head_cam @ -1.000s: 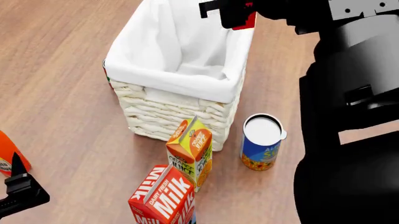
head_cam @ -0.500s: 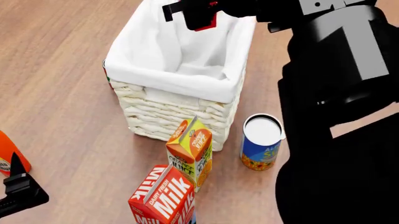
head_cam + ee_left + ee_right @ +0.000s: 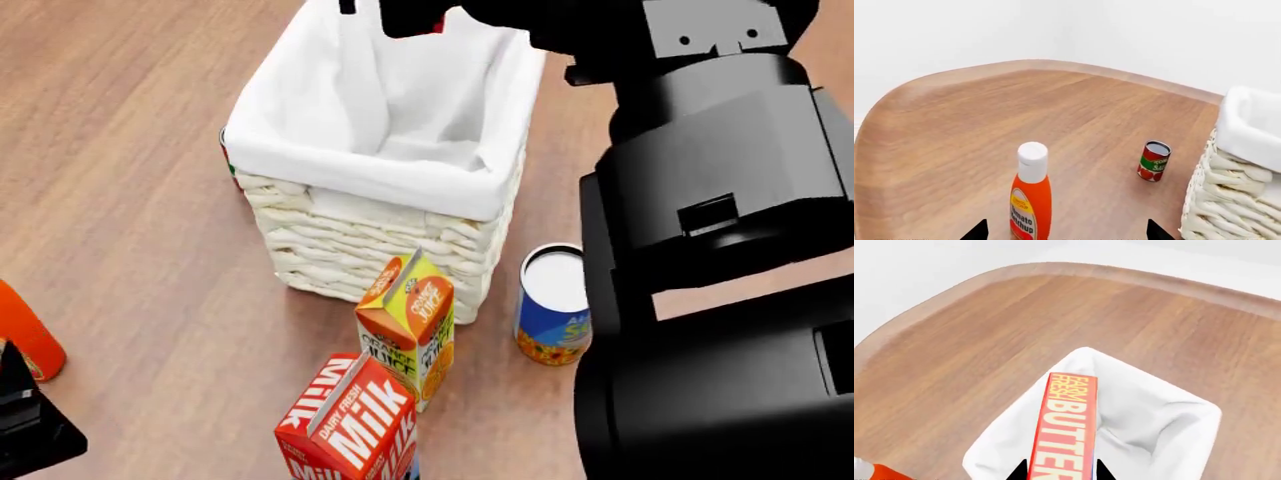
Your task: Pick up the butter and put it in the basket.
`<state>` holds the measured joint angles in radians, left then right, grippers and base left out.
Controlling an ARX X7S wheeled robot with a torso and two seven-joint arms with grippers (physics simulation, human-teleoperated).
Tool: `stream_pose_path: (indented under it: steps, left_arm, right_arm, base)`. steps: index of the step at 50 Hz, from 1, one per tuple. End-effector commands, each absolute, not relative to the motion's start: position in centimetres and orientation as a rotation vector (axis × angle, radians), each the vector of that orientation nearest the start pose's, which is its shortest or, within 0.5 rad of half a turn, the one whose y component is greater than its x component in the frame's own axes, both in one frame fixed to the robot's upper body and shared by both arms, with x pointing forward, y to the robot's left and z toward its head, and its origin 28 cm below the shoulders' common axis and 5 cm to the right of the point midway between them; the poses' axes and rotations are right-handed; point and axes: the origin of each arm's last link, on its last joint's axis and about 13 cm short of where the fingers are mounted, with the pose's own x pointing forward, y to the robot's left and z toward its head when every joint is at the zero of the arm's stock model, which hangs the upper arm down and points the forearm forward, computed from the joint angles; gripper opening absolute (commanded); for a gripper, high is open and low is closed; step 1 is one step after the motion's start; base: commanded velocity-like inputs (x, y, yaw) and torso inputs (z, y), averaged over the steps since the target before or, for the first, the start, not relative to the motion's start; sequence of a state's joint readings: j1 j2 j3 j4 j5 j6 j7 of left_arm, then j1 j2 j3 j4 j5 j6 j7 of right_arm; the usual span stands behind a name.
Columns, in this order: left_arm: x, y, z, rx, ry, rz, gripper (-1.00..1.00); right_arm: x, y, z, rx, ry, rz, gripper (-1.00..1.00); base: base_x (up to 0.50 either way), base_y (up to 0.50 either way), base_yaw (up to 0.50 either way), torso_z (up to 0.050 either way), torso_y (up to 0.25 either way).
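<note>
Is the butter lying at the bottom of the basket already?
No, the butter hangs in the right gripper above the open basket, with the white liner visible below it.

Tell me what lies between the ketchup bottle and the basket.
In the left wrist view, a small red can stands between the ketchup bottle and the basket; otherwise bare wood.

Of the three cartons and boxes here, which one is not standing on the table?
The butter. The right claw holds it in the air above the basket, while the orange juice carton and the milk carton stand upright on the table.
</note>
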<state>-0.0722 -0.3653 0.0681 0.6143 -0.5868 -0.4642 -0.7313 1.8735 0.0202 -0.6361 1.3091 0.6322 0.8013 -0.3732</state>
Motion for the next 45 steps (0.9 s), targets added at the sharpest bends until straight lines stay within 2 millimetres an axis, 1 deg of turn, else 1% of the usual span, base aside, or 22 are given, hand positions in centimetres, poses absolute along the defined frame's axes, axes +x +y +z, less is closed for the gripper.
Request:
stream_pose_path:
  steps: [1, 10, 27, 31, 43, 45]
  left_arm:
    - [17.7, 22.3, 13.6, -0.183, -0.072, 0.281, 1.00]
    - [17.0, 22.4, 14.3, -0.187, -0.066, 0.284, 1.00]
    - [16.7, 22.3, 14.6, -0.187, -0.059, 0.281, 1.00]
    - [16.6, 22.5, 14.8, -0.192, -0.059, 0.284, 1.00]
    - [16.0, 22.6, 15.2, -0.193, -0.059, 0.289, 1.00]
    - [16.0, 22.7, 15.3, -0.195, -0.059, 0.291, 1.00]
  right_arm:
    - [40.7, -7.9, 35.9, 0.037, 0.360, 0.519, -1.00]
    - [40.5, -7.9, 35.7, 0.018, 0.415, 0.507, -1.00]
    - [40.5, -8.3, 34.2, 0.015, 0.498, 0.507, -1.00]
    - [40.5, -8.4, 33.6, 0.016, 0.521, 0.505, -1.00]
    - [40.5, -8.3, 33.8, 0.010, 0.524, 0.519, -1.00]
    - [40.5, -8.3, 34.1, 0.013, 0.505, 0.522, -1.00]
  base:
    - [0.00, 0.00, 0.00, 0.000, 0.000]
    - [0.00, 0.00, 0.00, 0.000, 0.001]
    - [0.00, 0.00, 0.00, 0.001, 0.001]
    - [0.00, 0.00, 0.00, 0.000, 0.003]
    - [0.00, 0.00, 0.00, 0.001, 0.001]
    - [0.00, 0.00, 0.00, 0.000, 0.000]
